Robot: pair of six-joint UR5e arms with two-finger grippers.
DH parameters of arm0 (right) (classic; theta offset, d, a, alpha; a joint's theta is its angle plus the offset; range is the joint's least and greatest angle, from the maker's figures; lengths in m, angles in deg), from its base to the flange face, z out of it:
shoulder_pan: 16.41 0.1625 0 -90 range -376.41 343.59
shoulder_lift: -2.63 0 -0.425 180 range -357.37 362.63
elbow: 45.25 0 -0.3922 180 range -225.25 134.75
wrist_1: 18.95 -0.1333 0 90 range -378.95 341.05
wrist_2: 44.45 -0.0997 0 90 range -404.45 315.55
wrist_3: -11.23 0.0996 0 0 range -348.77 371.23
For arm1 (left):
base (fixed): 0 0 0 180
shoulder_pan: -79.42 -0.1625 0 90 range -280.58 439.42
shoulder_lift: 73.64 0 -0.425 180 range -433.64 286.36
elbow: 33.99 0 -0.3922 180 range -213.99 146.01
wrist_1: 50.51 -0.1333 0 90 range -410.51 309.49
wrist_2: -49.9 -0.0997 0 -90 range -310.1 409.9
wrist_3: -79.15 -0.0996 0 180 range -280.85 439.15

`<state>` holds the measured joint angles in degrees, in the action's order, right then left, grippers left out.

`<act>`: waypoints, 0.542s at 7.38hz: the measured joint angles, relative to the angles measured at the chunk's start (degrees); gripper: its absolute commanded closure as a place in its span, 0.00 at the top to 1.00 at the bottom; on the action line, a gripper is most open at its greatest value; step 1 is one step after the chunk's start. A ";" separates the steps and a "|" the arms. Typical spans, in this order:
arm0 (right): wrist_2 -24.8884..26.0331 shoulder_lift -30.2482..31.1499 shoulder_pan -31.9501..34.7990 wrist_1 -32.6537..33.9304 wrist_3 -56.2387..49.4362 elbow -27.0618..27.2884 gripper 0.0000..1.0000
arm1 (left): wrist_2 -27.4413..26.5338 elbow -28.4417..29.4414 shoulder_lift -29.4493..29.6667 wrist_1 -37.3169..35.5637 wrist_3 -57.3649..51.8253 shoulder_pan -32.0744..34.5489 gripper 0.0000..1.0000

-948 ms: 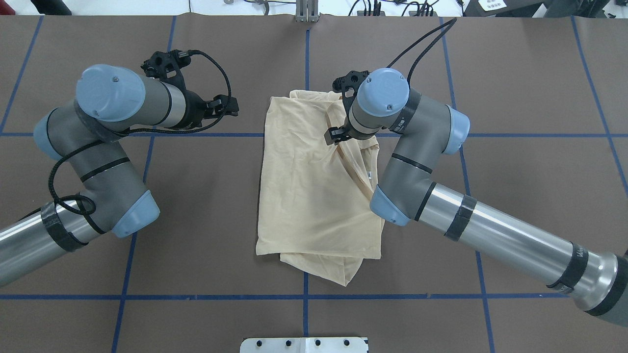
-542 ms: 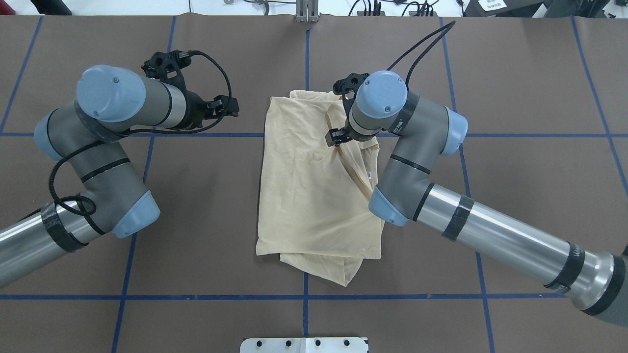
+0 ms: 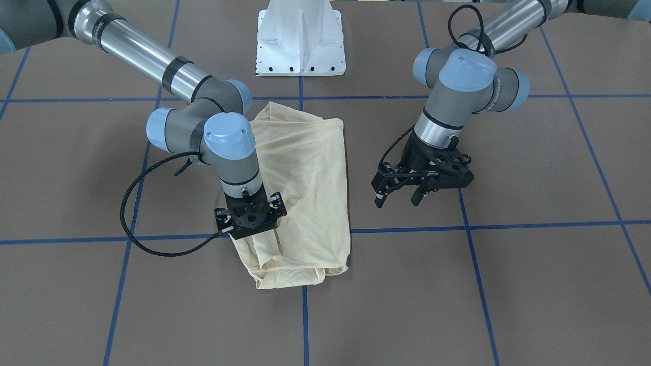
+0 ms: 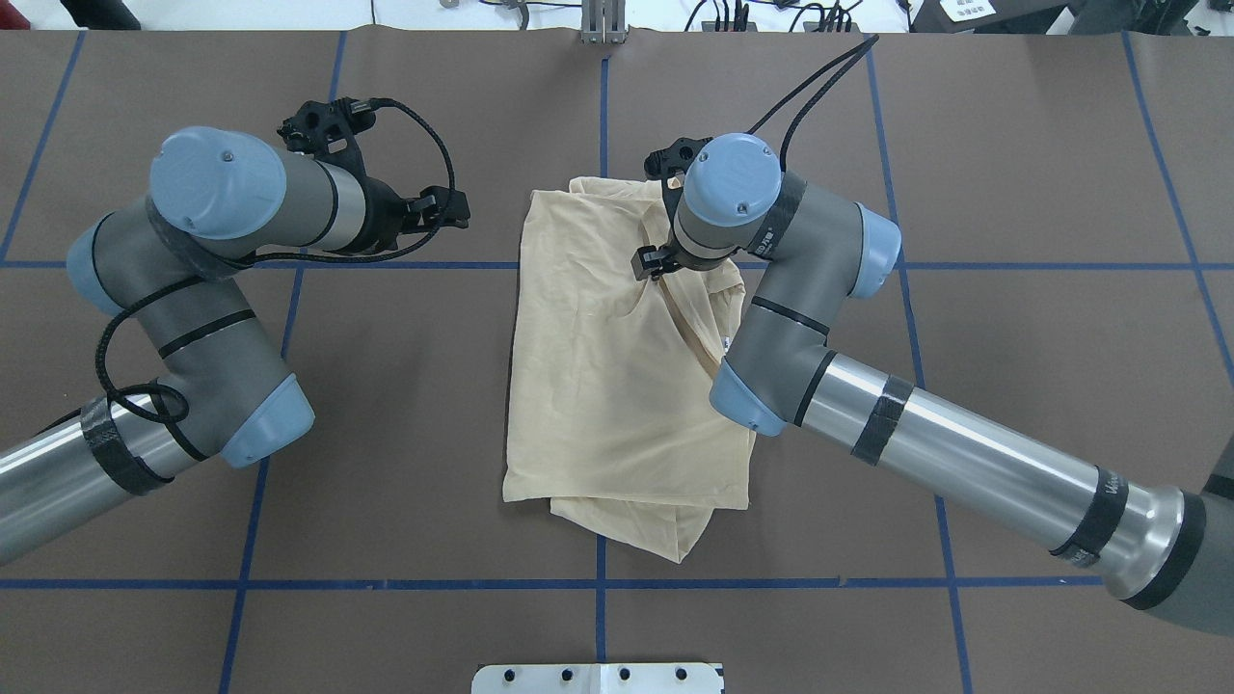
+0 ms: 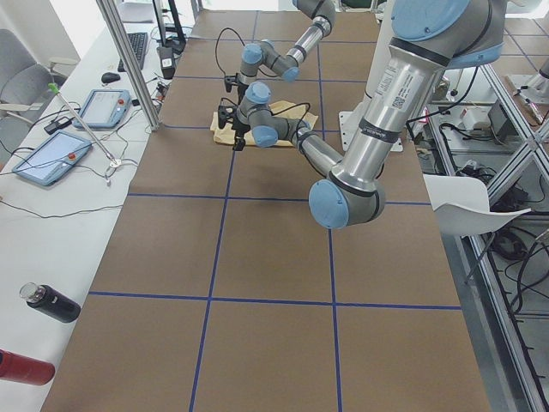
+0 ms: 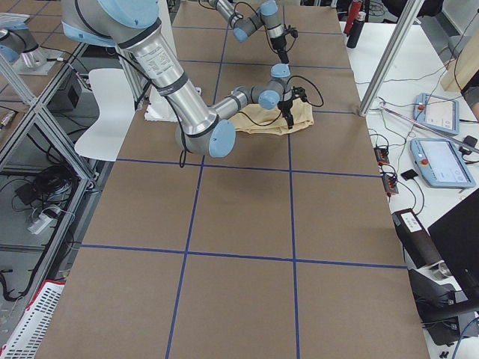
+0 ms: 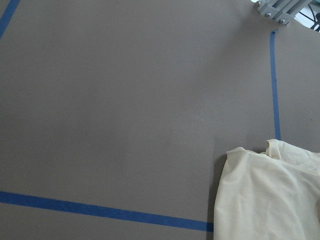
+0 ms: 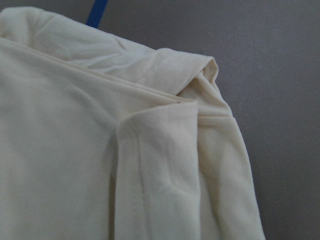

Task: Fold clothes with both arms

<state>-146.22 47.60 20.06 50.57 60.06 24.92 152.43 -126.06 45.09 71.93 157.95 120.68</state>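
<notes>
**One arm presses on the shirt while the other waits beside it.**

The wide brown table [image 4: 964,145] with blue tape lines carries everything. The grey metal right arm [image 4: 964,463] with light-blue caps reaches over the pale cream-yellow thin shirt [image 4: 598,386], which lies half folded in the middle of the table. The grey metal left arm [image 4: 193,318] hangs off to one side and does not touch the shirt. The black two-finger right gripper [image 4: 652,264] presses down on the shirt's end nearest the table's far edge. It rests open on a ridge of cloth, and creases run to it. The black two-finger left gripper [image 3: 396,201] has its fingers spread and holds nothing. I think the thin cloth could slip from under the open fingers. The whole shirt could also slide and bunch up, because neither side is held.
</notes>
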 measured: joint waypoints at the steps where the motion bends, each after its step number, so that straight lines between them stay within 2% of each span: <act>1: 0.31 0.01 0.07 0.00 -0.07 -0.30 0.99 | -0.01 -0.03 0.04 0.00 0.02 -0.03 1.00; 4: 0.51 0.39 1.76 0.00 -1.51 -0.73 0.99 | 0.01 -0.04 0.18 0.00 -0.02 -0.04 1.00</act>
<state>-145.71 47.99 21.82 50.57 58.55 24.19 152.44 -126.10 45.27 71.93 157.93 120.64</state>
